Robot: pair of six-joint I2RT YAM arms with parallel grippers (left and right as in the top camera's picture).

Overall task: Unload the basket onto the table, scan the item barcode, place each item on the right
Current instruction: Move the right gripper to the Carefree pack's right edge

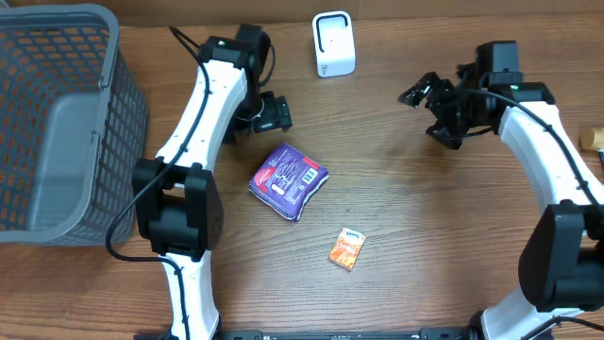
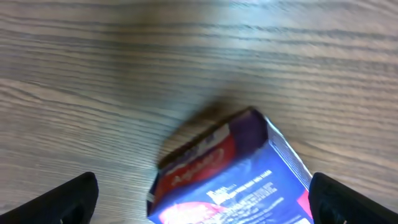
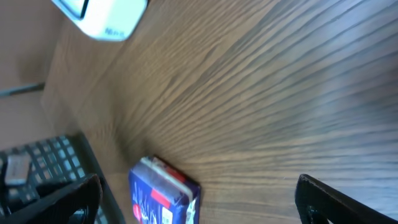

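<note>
A purple-blue packet (image 1: 289, 180) lies flat on the wooden table near the middle, printed side up. My left gripper (image 1: 274, 114) hangs open just beyond its far corner, not touching it. In the left wrist view the packet (image 2: 236, 174) fills the space between the two black fingertips (image 2: 62, 199), blurred. A white barcode scanner (image 1: 332, 44) stands at the back centre. My right gripper (image 1: 427, 111) is open to the scanner's right, holding nothing. The right wrist view shows the scanner (image 3: 102, 15) at the top left and the packet (image 3: 163, 196) low down.
A grey mesh basket (image 1: 66, 123) takes up the left side of the table and shows at the right wrist view's lower left (image 3: 37, 168). A small orange packet (image 1: 346, 249) lies in front of the purple one. Something tan sits at the right edge (image 1: 592, 139).
</note>
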